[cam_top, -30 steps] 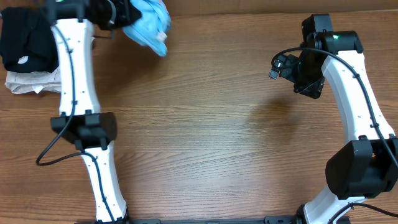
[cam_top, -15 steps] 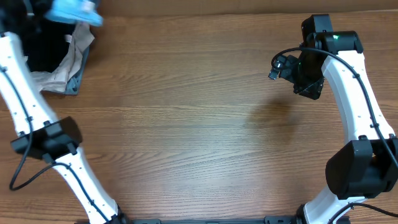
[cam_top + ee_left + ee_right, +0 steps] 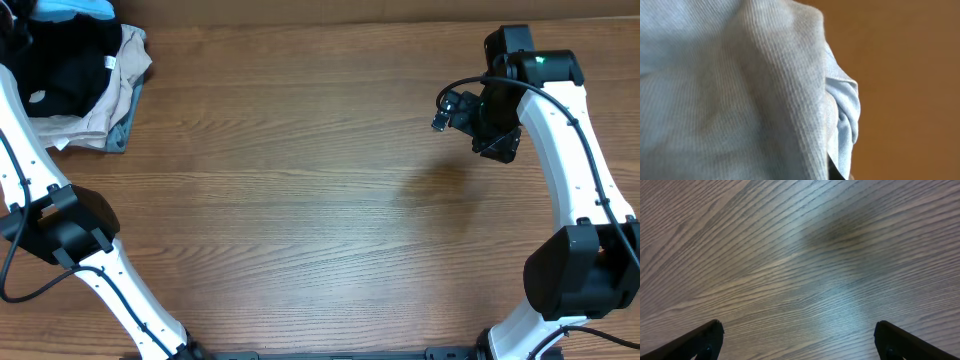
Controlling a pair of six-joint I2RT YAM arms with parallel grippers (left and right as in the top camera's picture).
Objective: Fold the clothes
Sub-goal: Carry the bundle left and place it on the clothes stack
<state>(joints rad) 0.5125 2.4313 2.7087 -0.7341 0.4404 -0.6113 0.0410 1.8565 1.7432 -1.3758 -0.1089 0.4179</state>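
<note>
At the back left corner of the counter, the sky-blue T-shirt is still held up over the black garment, not yet put down. The left hand is closed on the T-shirt. The right hand is wide open and empty.

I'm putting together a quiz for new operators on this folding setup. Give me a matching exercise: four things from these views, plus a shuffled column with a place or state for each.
Things:
1. blue T-shirt
2. black garment
3. beige garment
4. right gripper

Places or states:
A. pokes out from under the black one
B. jaws wide apart over the table
C. at the overhead view's top edge, far left
D. lies on the beige one

Pairs: 1-C, 2-D, 3-A, 4-B
</note>
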